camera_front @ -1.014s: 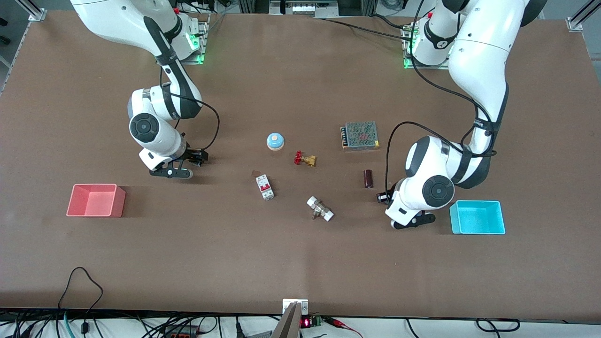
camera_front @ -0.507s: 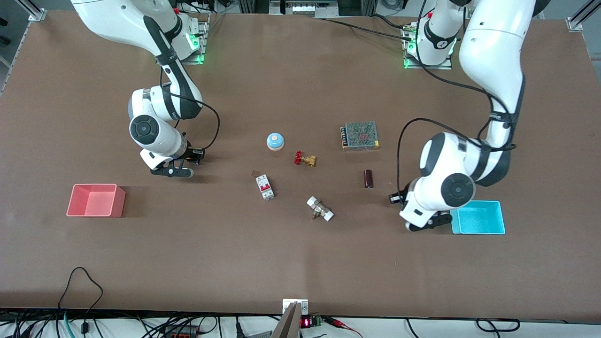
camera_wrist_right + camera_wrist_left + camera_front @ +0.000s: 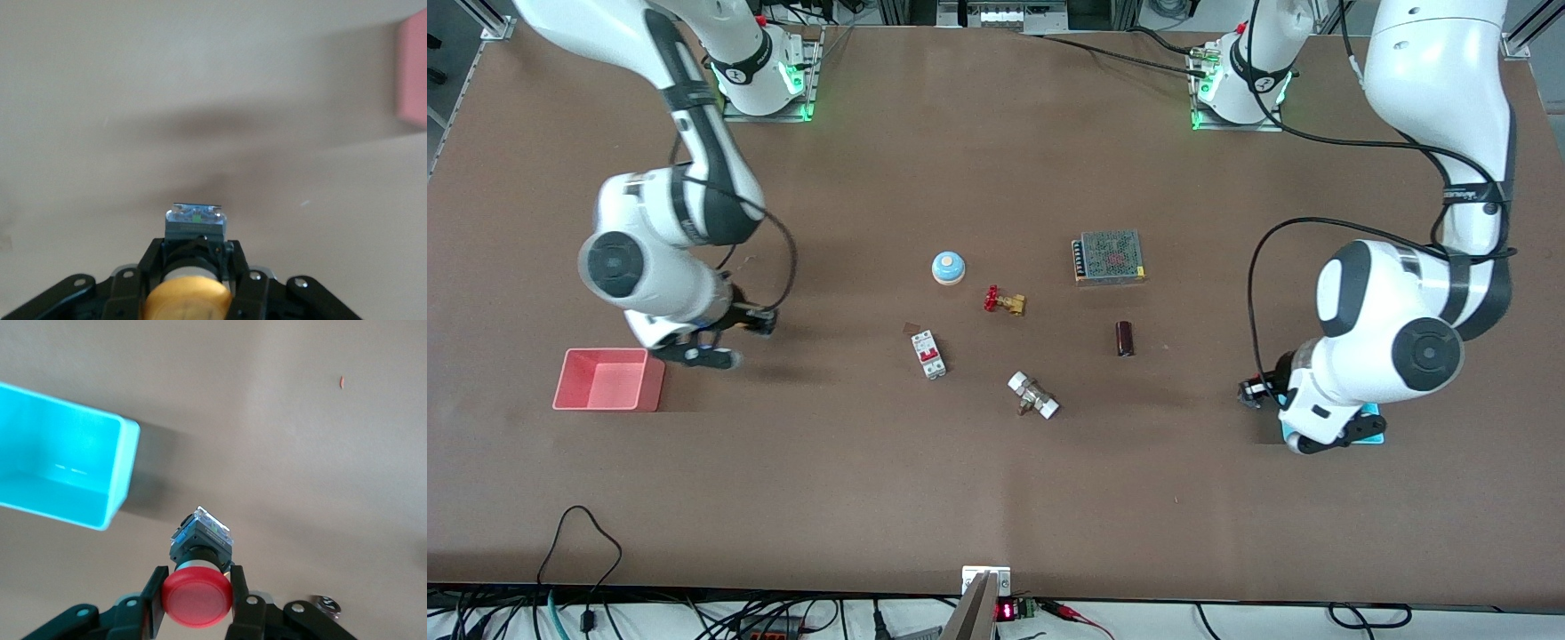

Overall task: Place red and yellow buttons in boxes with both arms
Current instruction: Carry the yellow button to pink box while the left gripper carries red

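Note:
My left gripper [image 3: 197, 581] is shut on the red button [image 3: 197, 599], gripping its round cap. It holds the button over bare table just beside the cyan bin [image 3: 63, 470]. In the front view the left gripper [image 3: 1329, 434] hides most of that bin [image 3: 1375, 436]. My right gripper [image 3: 189, 270] is shut on the yellow button [image 3: 188, 301], over bare table. The pink bin [image 3: 415, 73] shows at that view's edge. In the front view the right gripper [image 3: 694, 354] hangs beside the pink bin [image 3: 609, 379], toward the table's middle. Both bins look empty.
In the middle of the table lie a blue dome [image 3: 948, 267], a red-handled valve [image 3: 1003, 301], a white breaker [image 3: 928, 354], a metal fitting [image 3: 1033, 396], a dark cylinder [image 3: 1126, 339] and a grey power supply [image 3: 1109, 256].
Both arms moved outward with their buttons: the left gripper toward the cyan bin, now overlapping it in the front view, and the right gripper toward the pink bin.

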Controlling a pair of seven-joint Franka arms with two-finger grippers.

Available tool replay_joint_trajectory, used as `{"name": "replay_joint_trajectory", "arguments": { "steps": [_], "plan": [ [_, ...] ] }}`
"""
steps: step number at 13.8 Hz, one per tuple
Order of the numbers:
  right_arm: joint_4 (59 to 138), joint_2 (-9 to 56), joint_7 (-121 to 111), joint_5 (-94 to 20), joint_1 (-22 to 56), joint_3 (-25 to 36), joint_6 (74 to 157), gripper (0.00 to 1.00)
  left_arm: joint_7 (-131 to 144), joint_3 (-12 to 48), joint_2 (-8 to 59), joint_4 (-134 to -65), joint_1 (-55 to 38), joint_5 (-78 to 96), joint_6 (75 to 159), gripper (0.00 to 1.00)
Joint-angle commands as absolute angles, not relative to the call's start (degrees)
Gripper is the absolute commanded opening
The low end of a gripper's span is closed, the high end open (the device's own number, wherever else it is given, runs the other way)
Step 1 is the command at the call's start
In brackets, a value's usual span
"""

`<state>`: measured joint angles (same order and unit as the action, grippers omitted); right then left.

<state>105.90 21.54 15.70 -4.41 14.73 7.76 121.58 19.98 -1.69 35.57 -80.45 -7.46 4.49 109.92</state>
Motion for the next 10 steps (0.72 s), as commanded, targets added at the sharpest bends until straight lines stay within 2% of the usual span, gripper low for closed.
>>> {"name": "replay_joint_trajectory", "arguments": {
  "steps": [1,6,10],
  "plan": [
    [102.2,24.1,6.4,-4.5,6.1,7.1,120.4,0.29,13.5,-1.5,35.8,-78.9,-4.7,3.6,109.1,0.21],
    [97.3,30.6,-8.4,-0.5,-4.7,7.1,121.2,0.29,0.6,-1.5,37.5,-78.9,1.3,3.6,109.5,0.21],
    [90.7,35.2,-14.8,-0.4,-7.2,7.1,120.5,0.29,-2.2,-1.5,40.9,-78.8,3.4,1.0,113.0,0.22]
  ]
}}
